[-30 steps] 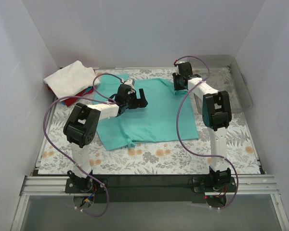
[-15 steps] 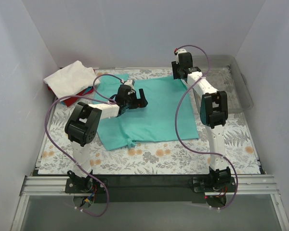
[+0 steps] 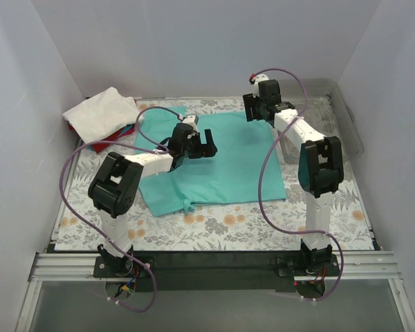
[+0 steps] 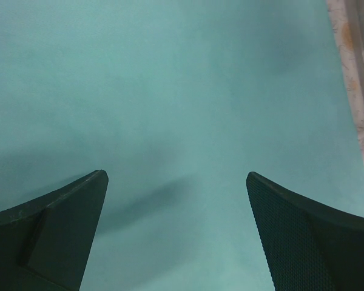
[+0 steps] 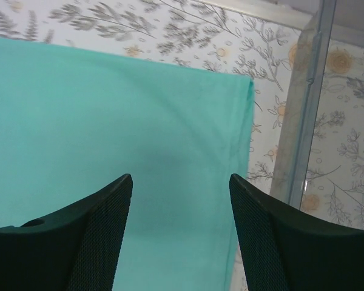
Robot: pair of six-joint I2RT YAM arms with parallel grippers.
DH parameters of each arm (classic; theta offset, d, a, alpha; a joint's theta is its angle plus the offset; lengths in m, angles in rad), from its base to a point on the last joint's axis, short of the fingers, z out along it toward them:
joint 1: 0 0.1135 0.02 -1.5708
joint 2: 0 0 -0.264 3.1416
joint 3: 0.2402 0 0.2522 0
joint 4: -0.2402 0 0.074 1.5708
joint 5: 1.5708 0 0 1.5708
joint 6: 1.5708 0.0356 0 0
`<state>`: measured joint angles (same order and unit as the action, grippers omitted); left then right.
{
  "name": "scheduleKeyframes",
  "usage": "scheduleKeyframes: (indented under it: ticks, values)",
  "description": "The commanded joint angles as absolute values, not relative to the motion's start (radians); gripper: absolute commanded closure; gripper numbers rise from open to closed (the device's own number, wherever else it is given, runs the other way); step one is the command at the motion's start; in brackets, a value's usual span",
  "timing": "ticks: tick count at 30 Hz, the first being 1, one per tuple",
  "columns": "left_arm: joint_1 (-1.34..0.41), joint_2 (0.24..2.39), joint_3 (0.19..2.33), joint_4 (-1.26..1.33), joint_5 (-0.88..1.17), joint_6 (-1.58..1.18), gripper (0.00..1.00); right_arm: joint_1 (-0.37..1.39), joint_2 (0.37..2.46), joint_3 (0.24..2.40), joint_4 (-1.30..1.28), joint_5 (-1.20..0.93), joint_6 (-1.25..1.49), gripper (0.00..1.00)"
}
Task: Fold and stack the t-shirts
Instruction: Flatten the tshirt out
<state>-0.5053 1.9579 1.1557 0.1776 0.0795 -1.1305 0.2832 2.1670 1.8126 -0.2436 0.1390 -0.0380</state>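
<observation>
Teal shirt [image 3: 225, 166] lies spread flat in the middle of the flowered counter [image 3: 263, 221], beneath both pincers, its longer side seemingly running left to right. Right pincer [image 3: 253, 111], jaws part open and empty, hovers over the far right corner, which lies just beside the clear tray [image 3: 335, 121]; left pincer [image 3: 207, 144], jaws wide, hangs over the cloth's middle. White-topped shirt pile [image 3: 102, 114] rests close beside the cloth, far left.
</observation>
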Motion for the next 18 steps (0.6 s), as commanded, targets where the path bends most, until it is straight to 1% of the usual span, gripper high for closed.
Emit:
scheduleKeyframes:
  ticks: [1, 2, 4, 8, 15, 18]
  values:
    - [-0.512, 1.743, 1.100, 0.192, 0.012, -1.134, 0.09, 0.357, 1.978, 1.715, -0.123, 0.097, -0.051, 0.40]
    - [-0.514, 1.712, 1.079, 0.202, -0.017, -1.137, 0.09, 0.370, 1.918, 1.630, -0.111, 0.098, -0.046, 0.40]
    - [-0.514, 1.631, 1.016, 0.202, -0.070, -1.152, 0.09, 0.406, 1.861, 1.541, -0.078, 0.089, -0.019, 0.40]
    - [-0.514, 1.585, 0.951, 0.137, -0.136, -1.163, 0.07, 0.449, 1.738, 1.312, -0.026, 0.031, 0.037, 0.40]
    - [-0.514, 1.606, 0.862, 0.132, -0.192, -1.187, 0.06, 0.511, 1.655, 1.097, 0.023, 0.023, 0.072, 0.41]
    - [-0.514, 1.624, 0.848, 0.135, -0.198, -1.190, 0.06, 0.518, 1.644, 1.040, 0.047, 0.025, 0.098, 0.41]
